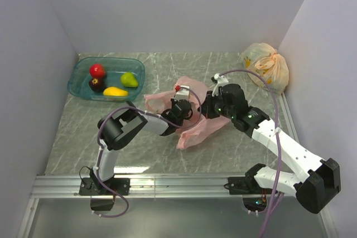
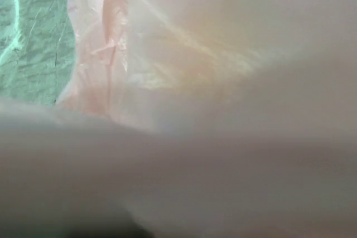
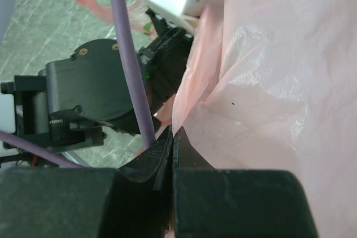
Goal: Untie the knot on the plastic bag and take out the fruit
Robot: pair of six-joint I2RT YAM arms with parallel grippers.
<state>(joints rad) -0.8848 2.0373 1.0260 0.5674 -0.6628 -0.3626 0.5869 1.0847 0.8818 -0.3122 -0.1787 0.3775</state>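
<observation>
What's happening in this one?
Both arms are working on the pink bag mid-table. The right tool is shut on a fold of it. The left tool pushes into the plastic, which blankets its camera, so its grip can't be made out. Four fruit lie in the blue tray.

I see my marbled table (image 1: 167, 157) carrying three things — plastic bag (image 1: 195, 132) centre, blue tray (image 1: 77, 81) back-left, yellow bag (image 1: 269, 66) back-right.

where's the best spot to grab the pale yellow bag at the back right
Probably the tied knot atop the pale yellow bag, coming from above: it bunches narrow over the bulging body, and the wall crowds its right side.
</observation>
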